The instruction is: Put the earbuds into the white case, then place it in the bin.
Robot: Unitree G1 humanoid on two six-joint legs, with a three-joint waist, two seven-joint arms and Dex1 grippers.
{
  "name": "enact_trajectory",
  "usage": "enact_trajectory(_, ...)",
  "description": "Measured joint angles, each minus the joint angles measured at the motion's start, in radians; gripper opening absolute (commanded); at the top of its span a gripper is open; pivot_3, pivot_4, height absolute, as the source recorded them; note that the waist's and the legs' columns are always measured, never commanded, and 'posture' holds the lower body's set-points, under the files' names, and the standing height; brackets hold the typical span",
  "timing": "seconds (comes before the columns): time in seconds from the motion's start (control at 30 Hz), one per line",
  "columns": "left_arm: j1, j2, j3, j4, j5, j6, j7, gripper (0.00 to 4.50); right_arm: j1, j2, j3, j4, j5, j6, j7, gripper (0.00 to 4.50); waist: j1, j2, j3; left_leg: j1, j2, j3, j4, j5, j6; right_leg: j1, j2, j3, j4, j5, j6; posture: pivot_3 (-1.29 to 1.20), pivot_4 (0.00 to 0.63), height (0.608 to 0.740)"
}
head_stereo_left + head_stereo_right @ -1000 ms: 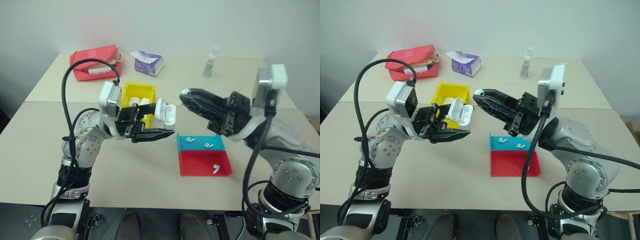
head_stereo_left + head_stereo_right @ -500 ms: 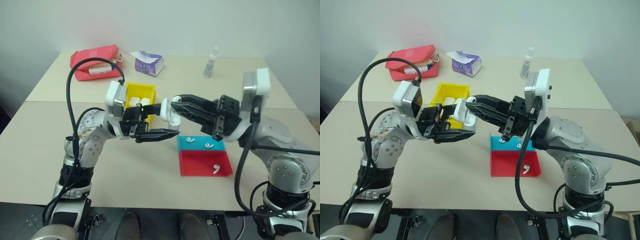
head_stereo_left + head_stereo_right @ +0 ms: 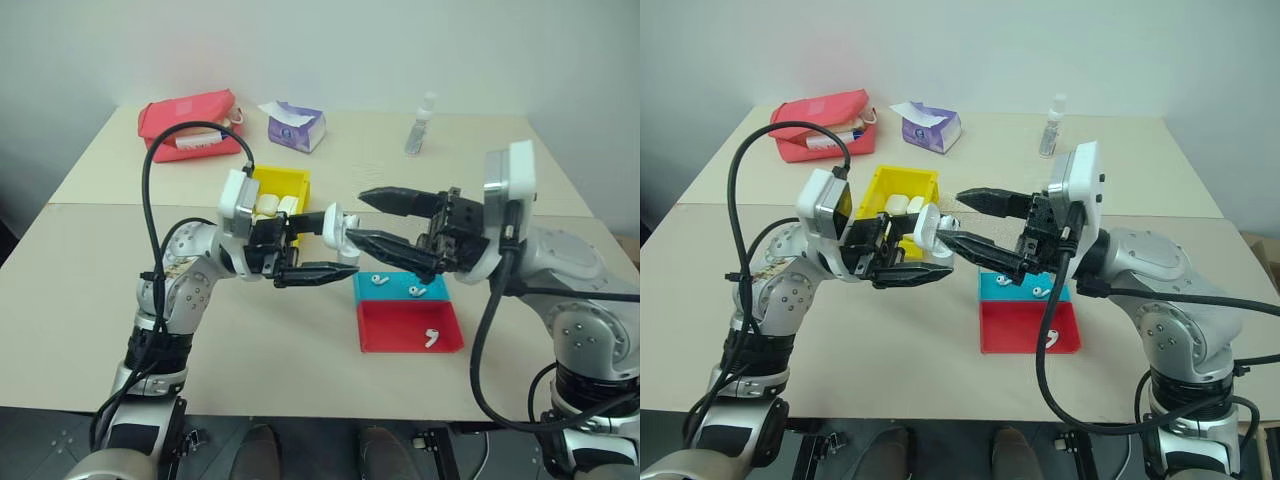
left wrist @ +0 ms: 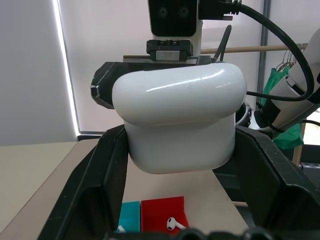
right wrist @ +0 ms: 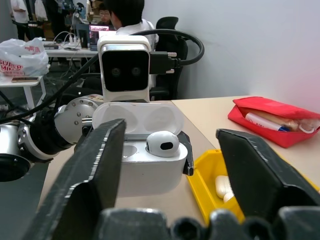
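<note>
Nearest on the tabletop, a red tray holds one earbud and the teal tray just behind it holds two more. Above them, the left gripper pinches the open white case, one earbud seated in it, while the right gripper stands spread around the case's end. Behind sits the yellow bin holding other white cases, with a red pouch, tissue pack and small bottle farthest back.
</note>
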Motion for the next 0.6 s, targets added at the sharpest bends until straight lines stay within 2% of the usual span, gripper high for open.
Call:
enact_trajectory(0.2, 0.004, 0.001, 0.006, -0.027, -0.003, 0.001, 0.028, 2.86, -0.001, -0.017, 0.017, 0.008, 0.004, -0.003, 0.006, 4.47, 0.001, 0.000, 0.000, 0.000, 0.000, 0.000, 0.000, 0.000, 0.000, 0.000, 0.000, 0.000, 0.000, 0.000, 0.000, 0.00, 0.150, 0.740)
enact_trajectory(0.37, 0.012, 0.012, 0.025, -0.046, -0.017, 0.018, 0.060, 2.86, -0.040, -0.129, 0.012, 0.106, -0.007, -0.028, 0.109, 4.47, 0.002, 0.000, 0.000, 0.000, 0.000, 0.000, 0.000, 0.000, 0.000, 0.000, 0.000, 0.000, 0.000, 0.000, 0.000, 0.00, 0.150, 0.740)
enact_trajectory(0.43, 0.011, 0.014, 0.029, -0.076, -0.037, 0.023, 0.055, 2.86, -0.077, -0.201, 0.017, 0.212, -0.082, -0.054, 0.154, 4.47, 0.002, 0.000, 0.000, 0.000, 0.000, 0.000, 0.001, 0.000, 0.000, 0.001, 0.000, 0.000, -0.001, 0.000, 0.000, 0.00, 0.150, 0.740)
enact_trajectory(0.53, 0.009, 0.011, 0.027, -0.087, -0.043, 0.025, 0.056, 2.86, -0.132, -0.288, 0.141, 0.334, -0.248, -0.129, 0.263, 4.47, 0.001, 0.001, 0.000, 0.001, 0.000, 0.000, 0.000, 0.000, 0.000, 0.000, 0.000, 0.000, -0.001, 0.000, 0.000, 0.00, 0.150, 0.740)
enact_trajectory(0.6, 0.002, 0.000, 0.021, -0.085, -0.042, 0.024, 0.057, 2.86, -0.204, -0.304, 0.316, 0.443, -0.448, -0.255, 0.339, 4.47, -0.009, 0.001, 0.001, 0.001, 0.000, 0.001, 0.000, 0.000, 0.000, 0.000, 0.000, 0.001, 0.000, 0.000, 0.000, 0.00, 0.150, 0.740)
